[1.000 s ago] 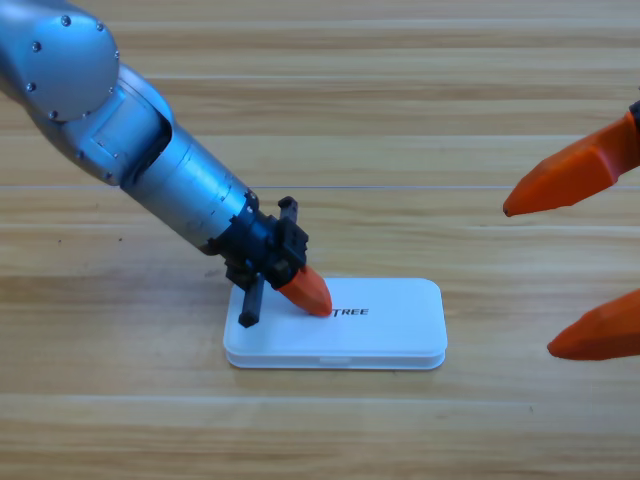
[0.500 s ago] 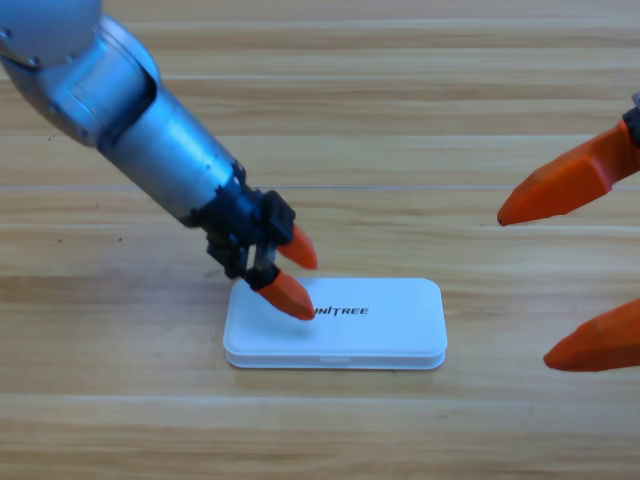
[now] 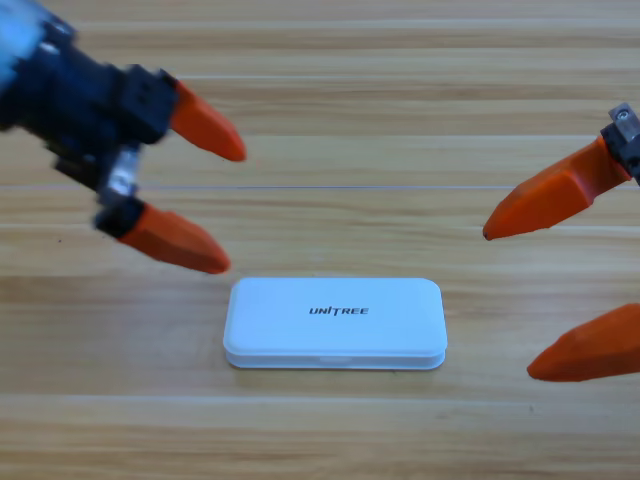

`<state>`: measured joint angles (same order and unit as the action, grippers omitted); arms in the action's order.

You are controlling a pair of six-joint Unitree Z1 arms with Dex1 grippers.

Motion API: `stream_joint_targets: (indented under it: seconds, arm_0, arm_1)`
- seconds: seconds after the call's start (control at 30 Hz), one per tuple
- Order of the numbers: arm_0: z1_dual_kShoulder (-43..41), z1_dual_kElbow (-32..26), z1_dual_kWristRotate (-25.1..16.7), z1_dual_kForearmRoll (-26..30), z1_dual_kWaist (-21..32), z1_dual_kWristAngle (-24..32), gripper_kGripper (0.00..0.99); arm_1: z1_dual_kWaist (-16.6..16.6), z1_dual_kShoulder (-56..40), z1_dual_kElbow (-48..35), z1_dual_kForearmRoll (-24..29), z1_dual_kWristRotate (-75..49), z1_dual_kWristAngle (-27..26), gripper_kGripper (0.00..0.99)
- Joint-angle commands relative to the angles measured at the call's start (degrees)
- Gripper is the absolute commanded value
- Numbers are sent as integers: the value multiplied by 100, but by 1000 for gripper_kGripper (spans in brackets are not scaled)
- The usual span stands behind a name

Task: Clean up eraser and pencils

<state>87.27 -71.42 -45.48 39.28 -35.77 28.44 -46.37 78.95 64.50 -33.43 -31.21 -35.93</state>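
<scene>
A white case with its lid down lies flat in the lower middle of the table. The eraser and the pencils are out of view. My left gripper hangs open at the upper left, above and left of the case, with nothing between its orange jaws. At the right edge my right gripper is open too, its two jaws pointing left toward the case and holding nothing.
Bare wooden table surrounds the case on all sides.
My left gripper lifted off the left end of the case lid and drew back up and to the left, its jaws spreading wide. The right gripper edged slightly left. The case has not moved.
</scene>
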Motion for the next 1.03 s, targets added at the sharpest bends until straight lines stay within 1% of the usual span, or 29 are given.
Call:
stream_joint_targets:
  seconds: [0.03,0.2,0.33,0.4,0.6,1.03]
  arm_0:
    - [-641,-153,136,361,-238,109,990]
    - [-677,-153,180,335,-827,56,990]
    - [-413,-206,206,256,-1336,30,990]
    - [-272,-206,224,185,-1503,4,990]
    - [-167,-189,347,1,-1600,-128,990]
    - [-123,-127,391,-25,-1600,-137,990]
  arm_1:
    - [-162,174,2,21,45,-72,931]
    - [-162,174,2,12,45,-72,931]
    - [-162,174,2,12,45,-72,931]
    - [-162,174,2,12,45,-72,931]
    - [-162,174,10,-6,45,-72,931]
    - [-162,174,2,-23,36,-72,931]
